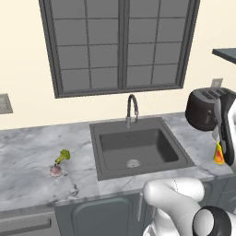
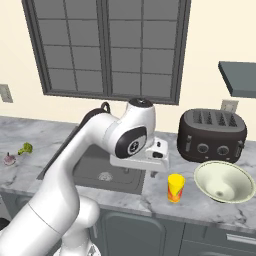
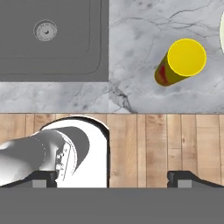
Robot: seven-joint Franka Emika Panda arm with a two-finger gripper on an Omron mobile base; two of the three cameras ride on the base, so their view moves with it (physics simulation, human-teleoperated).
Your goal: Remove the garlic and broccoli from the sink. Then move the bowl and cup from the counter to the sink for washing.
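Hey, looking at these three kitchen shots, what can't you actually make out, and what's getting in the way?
- Cup, left base view: mostly behind the arm; just a yellow and red sliver shows.
- Bowl, hand view: cut off by the right edge, only a pale rim strip.
- Garlic and broccoli, right base view: too small for detail.
- Sink, right base view: largely hidden by the arm.
- Claw, hand view: open, just the tips show at the bottom.

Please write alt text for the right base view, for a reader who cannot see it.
A white robot arm holds its open end effector above the marble counter, between the dark sink and a yellow cup. A cream bowl and toaster sit further right; broccoli and garlic lie far left.
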